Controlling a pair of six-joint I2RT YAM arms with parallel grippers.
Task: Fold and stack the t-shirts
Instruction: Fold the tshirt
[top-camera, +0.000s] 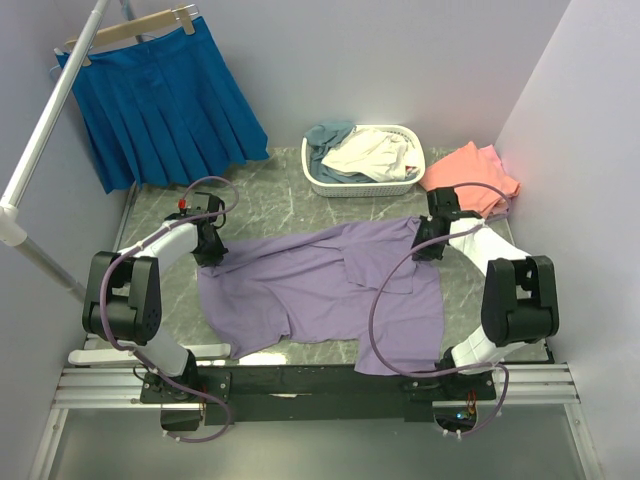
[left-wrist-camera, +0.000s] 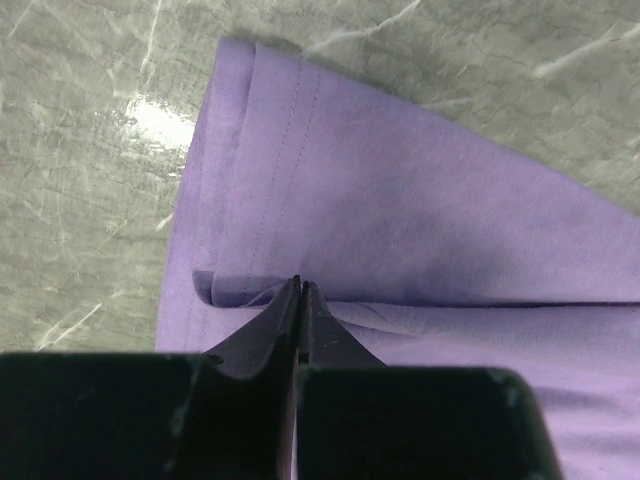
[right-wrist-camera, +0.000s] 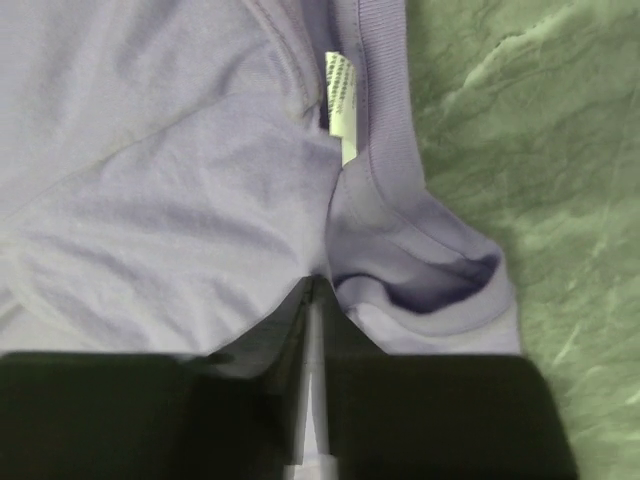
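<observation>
The large lavender-purple t-shirt (top-camera: 330, 290) lies spread across the middle of the marble table. My left gripper (top-camera: 213, 250) is shut on its left edge; the left wrist view shows the jaws (left-wrist-camera: 300, 285) pinching a fold of the hemmed cloth (left-wrist-camera: 400, 190). My right gripper (top-camera: 425, 245) is shut on the shirt's upper right corner; the right wrist view shows the jaws (right-wrist-camera: 318, 282) closed on cloth by the collar, with a white label (right-wrist-camera: 341, 100) above. A coral-pink t-shirt (top-camera: 475, 175) lies at the back right. Cream-white (top-camera: 375, 152) and grey-blue (top-camera: 328, 135) tees fill the basket.
A white lattice basket (top-camera: 362, 186) stands at the back centre. A bright blue pleated skirt (top-camera: 165, 100) hangs on a wooden hanger at the back left, beside a white pole (top-camera: 45, 130). Walls close in on both sides.
</observation>
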